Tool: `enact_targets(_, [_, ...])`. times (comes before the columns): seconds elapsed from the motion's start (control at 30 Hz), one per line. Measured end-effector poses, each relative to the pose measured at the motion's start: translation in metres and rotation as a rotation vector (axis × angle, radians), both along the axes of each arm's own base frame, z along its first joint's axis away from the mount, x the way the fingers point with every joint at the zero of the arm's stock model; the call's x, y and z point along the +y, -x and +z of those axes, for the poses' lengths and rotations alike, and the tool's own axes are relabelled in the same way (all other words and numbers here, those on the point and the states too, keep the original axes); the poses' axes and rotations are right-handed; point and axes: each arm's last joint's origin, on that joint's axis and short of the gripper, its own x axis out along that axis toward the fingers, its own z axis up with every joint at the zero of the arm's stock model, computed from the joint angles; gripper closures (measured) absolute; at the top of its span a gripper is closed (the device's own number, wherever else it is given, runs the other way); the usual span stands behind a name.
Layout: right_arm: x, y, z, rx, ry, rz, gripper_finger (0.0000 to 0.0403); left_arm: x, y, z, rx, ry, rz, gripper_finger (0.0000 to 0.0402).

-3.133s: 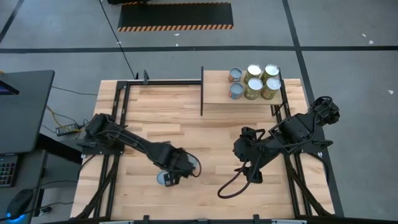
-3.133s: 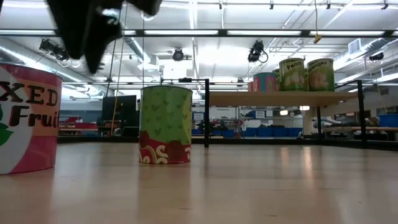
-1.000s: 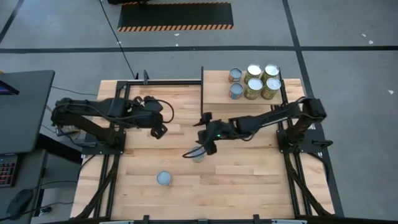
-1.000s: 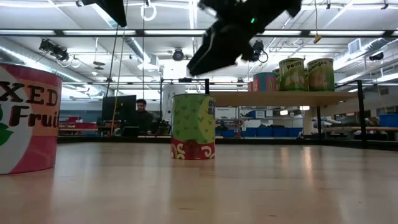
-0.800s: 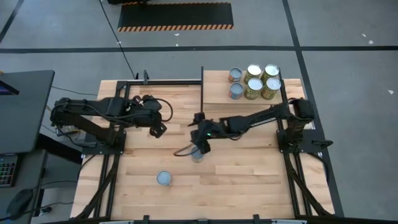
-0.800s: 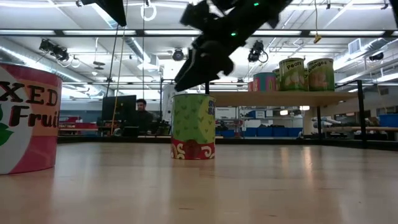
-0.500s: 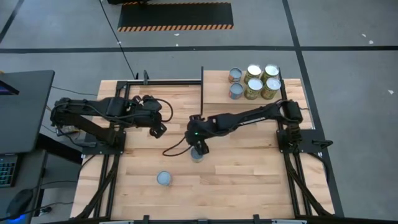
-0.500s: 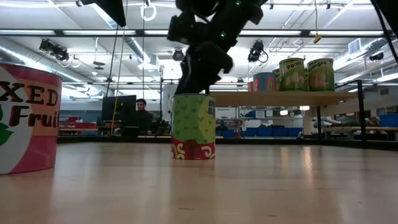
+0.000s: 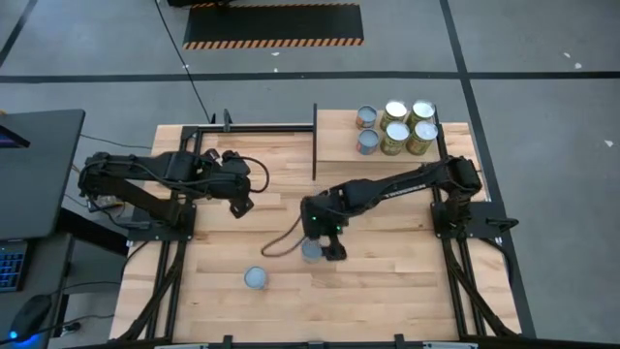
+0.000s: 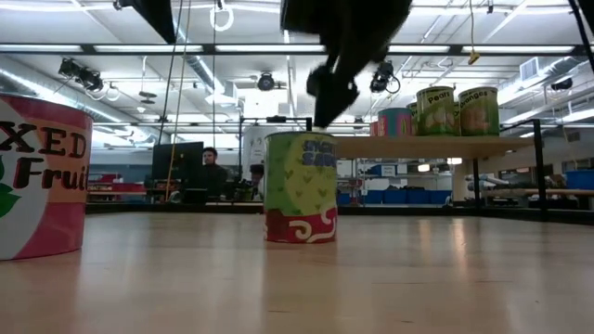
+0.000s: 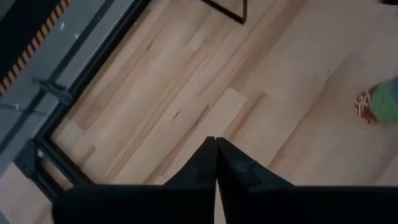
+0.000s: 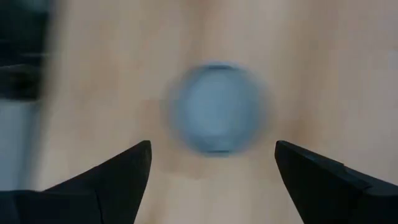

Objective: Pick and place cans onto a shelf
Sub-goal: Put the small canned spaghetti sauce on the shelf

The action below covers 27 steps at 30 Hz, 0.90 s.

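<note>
Hovering gripper: the right gripper point(image 9: 323, 245) is hanging just above a green can point(image 9: 311, 251) in the middle of the table point(image 9: 387, 281), with its fingers spread wide and grasping nothing.
Right wrist view: the two dark fingers point(image 12: 118, 171) are standing apart on both sides of the silvery top of the green can point(image 12: 216, 107), which is lying below and between them (the picture is blurred, so I cannot tell if they are touching it).
Green can: it is standing upright on the plank table, and in the low view its label point(image 10: 301, 187) is showing green above and red below, with the right gripper point(image 10: 327, 97) dark over its top.
Waiting arm: the left gripper point(image 9: 238, 202) is staying out over the left half of the table, well apart from the green can, and its fingers point(image 11: 205, 163) are pressed together on nothing.
Second can: a can with a silvery top point(image 9: 256, 278) is standing alone near the front edge of the table, apart from both grippers (in the low view it is very near the camera, pink and white with large letters point(image 10: 42, 176)).
Shelf: the pale wooden shelf point(image 9: 339, 141) is sitting at the far right part of the table, with a thin dark panel point(image 9: 314, 142) upright at its left edge.
Cans on the shelf: six cans point(image 9: 395, 128) are standing close together at the right part of the shelf.
Room behind: a person point(image 10: 211, 167) is sitting far off at a desk.
</note>
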Motion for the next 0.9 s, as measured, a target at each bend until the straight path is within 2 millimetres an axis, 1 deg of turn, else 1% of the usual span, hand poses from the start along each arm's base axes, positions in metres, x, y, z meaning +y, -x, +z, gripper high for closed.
enact_targets(0.07, [0.010,0.002,0.008,-0.036,-0.065,0.069,0.0054,0.000,0.003,0.003,0.002,-0.013,-0.035,0.0390])
enact_targets(0.13, [0.019,0.003,0.015,-0.098,-0.060,0.123,0.0054,0.001,0.007,0.006,-0.010,-0.023,-0.052,0.0390])
enact_targets(0.23, [0.027,0.000,0.021,-0.204,0.084,0.135,0.0054,0.004,0.014,0.011,-0.036,-0.036,-0.043,0.0390])
enact_targets(0.33, [0.031,-0.007,0.012,-0.233,0.180,0.144,0.0054,0.006,0.023,0.017,-0.066,-0.037,-0.036,0.0390])
enact_targets(0.47, [0.032,-0.014,-0.010,-0.181,0.185,0.145,0.0041,0.009,0.035,0.024,-0.118,-0.057,-0.013,0.0378])
enact_targets(0.63, [0.032,-0.016,-0.014,-0.173,0.184,0.142,0.0007,0.010,0.045,0.029,-0.150,-0.055,-0.009,0.0339])
enact_targets(0.8, [0.034,-0.014,-0.015,-0.172,0.208,0.198,0.0013,0.010,0.047,0.030,-0.153,-0.060,-0.006,0.0300])
enact_targets(0.9, [0.034,-0.016,-0.023,-0.153,0.216,0.211,0.0013,0.010,0.047,0.030,-0.153,-0.062,-0.005,0.0285])
